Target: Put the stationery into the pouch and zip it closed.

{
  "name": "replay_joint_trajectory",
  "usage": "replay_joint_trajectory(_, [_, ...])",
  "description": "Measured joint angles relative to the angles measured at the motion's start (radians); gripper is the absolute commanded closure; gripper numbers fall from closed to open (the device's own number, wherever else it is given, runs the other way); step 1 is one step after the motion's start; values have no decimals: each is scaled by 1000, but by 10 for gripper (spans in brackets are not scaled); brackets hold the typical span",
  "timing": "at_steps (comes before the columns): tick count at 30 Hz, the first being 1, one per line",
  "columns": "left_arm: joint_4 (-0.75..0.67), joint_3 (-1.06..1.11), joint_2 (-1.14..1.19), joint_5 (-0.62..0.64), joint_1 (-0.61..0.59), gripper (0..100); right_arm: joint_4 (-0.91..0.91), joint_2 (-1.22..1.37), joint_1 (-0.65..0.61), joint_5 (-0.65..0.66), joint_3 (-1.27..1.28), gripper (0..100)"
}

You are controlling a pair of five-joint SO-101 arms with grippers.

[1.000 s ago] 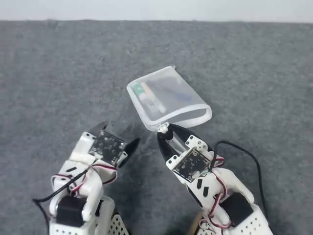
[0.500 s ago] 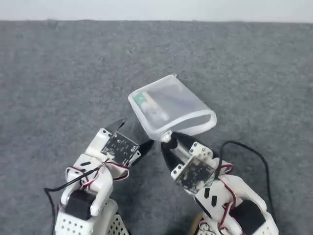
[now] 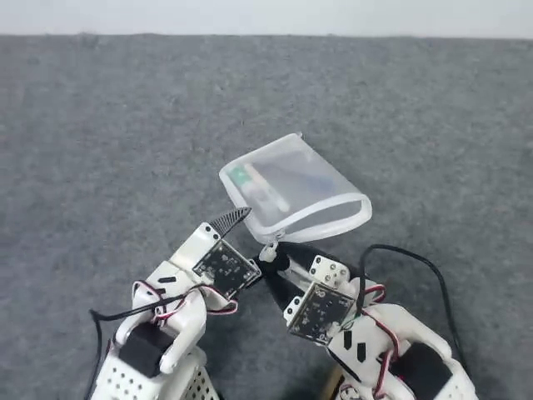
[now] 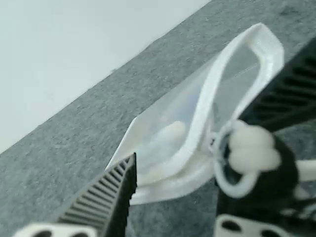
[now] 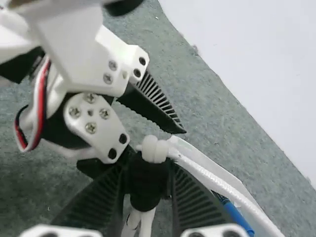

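Translucent white pouch [image 3: 293, 185] has its mouth open, stationery [image 3: 260, 188] inside. Right gripper [image 5: 146, 170] pinches the zipper pull [image 5: 154, 148]. Left gripper [image 3: 242, 243], jaws spread, has swung in beside the pouch's near corner.

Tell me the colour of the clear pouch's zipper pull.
White; the round bead zipper pull shows best in the left wrist view.

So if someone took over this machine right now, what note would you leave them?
Right gripper: shut on the zip pull.
Left gripper: open, holding nothing, at the corner of the pouch beside the pull.
Pouch: mouth end held up off the mat by the pull, gaping.
Done: stationery is inside.
Left: probably steady the pouch with the left gripper, then draw the pull along the mouth to zip it closed.
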Motion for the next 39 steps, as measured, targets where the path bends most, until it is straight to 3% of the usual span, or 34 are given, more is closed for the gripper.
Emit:
replay_joint_trajectory(9, [-61,48,0,0,12,763,2,-11,2,0,0,992])
replay_joint_trajectory(18, [-235,181,0,2,44,991,2,-11,2,-2,0,992])
replay_joint_trajectory(24, [-242,181,0,0,41,991,2,-12,3,-2,0,992])
replay_joint_trajectory(30, [-226,181,0,0,41,991,-68,-26,130,-5,-2,992])
replay_joint_trajectory(39, [-74,110,-2,0,-3,991,-245,-11,316,-155,38,992])
